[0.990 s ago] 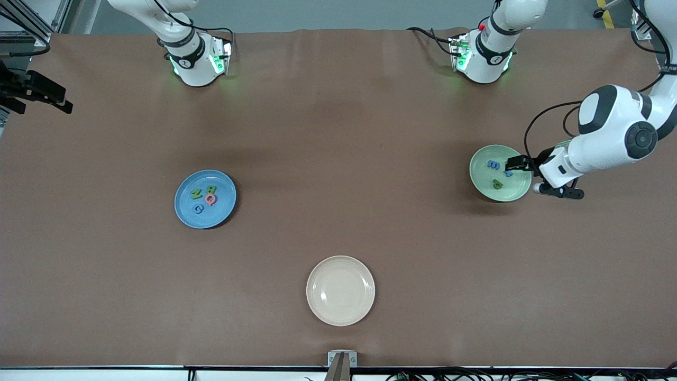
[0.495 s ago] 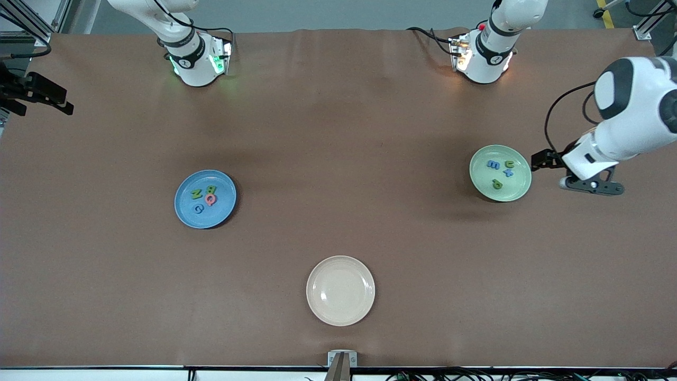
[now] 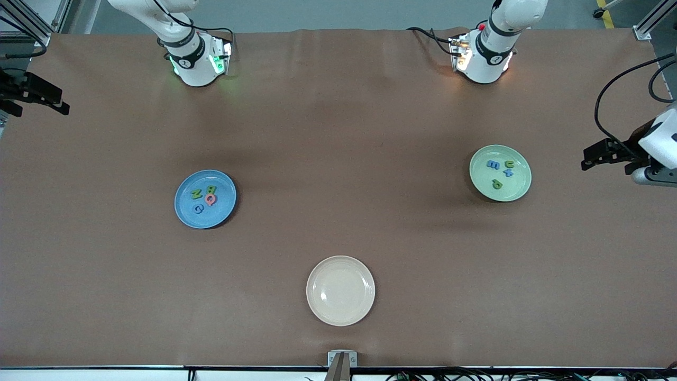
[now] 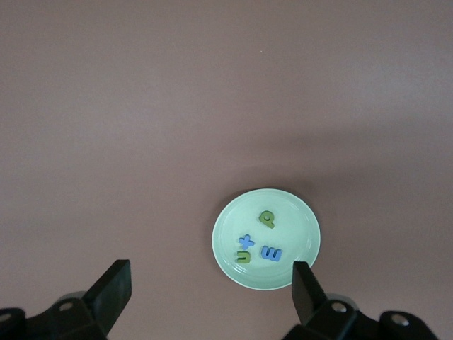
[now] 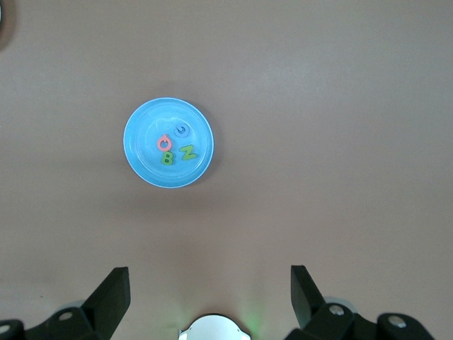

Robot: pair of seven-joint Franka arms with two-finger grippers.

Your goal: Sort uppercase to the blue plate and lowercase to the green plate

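Observation:
The blue plate [image 3: 186,211] holds the uppercase letters: green Z [image 3: 196,193], green B [image 3: 211,189], pink Q [image 3: 210,199] and blue G [image 3: 198,209]. The green plate [image 3: 478,182] holds the lowercase letters: blue m [image 3: 493,165], green u [image 3: 509,164], blue x [image 3: 508,172] and green p [image 3: 496,184]. My left gripper [image 3: 586,159] hangs open and empty, high up beside the green plate [image 4: 301,212] toward the left arm's end. My right gripper [image 3: 57,101] waits open and empty, high up at the right arm's end, looking down on the blue plate [image 5: 138,120].
An empty cream plate [image 3: 340,290] lies nearer to the front camera, midway between the two coloured plates. The arm bases [image 3: 195,63] [image 3: 484,58] stand along the table's back edge. Brown tabletop stretches between the plates.
My left gripper has lifted away from over the green plate toward the left arm's end, uncovering the green u. The right arm has barely shifted. The letters have not moved.

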